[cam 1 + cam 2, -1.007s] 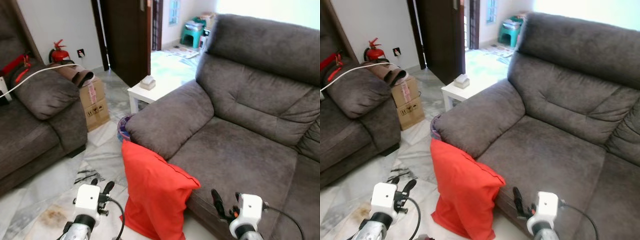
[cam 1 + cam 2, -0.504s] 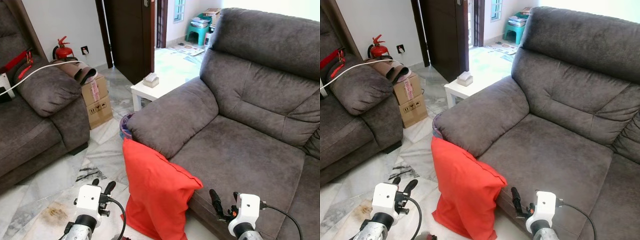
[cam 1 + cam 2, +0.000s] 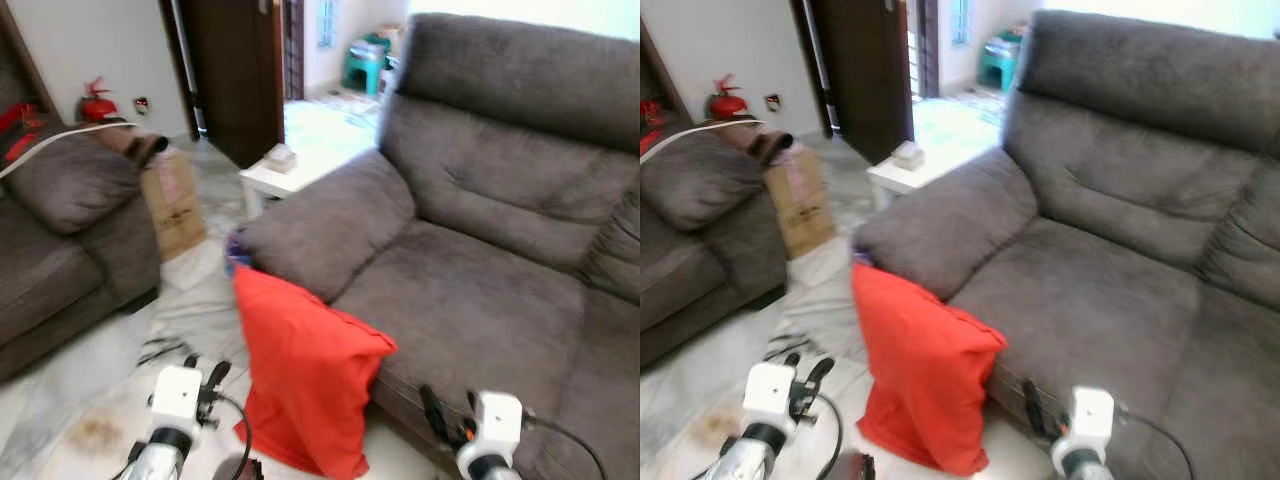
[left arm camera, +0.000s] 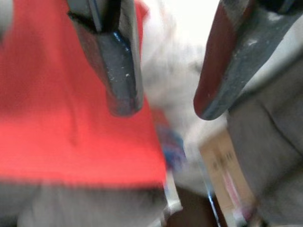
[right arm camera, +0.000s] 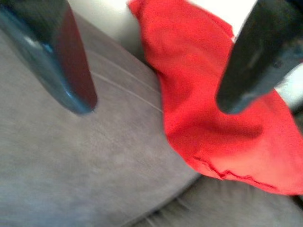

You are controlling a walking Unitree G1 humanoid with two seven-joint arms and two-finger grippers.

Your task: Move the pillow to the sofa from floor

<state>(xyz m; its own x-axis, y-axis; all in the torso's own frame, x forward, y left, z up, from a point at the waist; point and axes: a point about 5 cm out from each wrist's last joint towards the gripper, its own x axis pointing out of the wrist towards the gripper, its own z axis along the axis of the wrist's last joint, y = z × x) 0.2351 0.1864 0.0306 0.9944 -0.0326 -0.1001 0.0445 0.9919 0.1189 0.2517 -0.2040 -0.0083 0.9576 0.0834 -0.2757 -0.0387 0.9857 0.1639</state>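
Both arms reach forward low in the head views, each ending in a white wrist block with a black cable looping off it. The left gripper [image 3: 200,372] sits at the lower left with its two black fingers [image 4: 116,61] spread apart and nothing between them. The right gripper [image 3: 447,412] sits at the lower right, its fingers [image 5: 66,61] likewise parted wide and empty.
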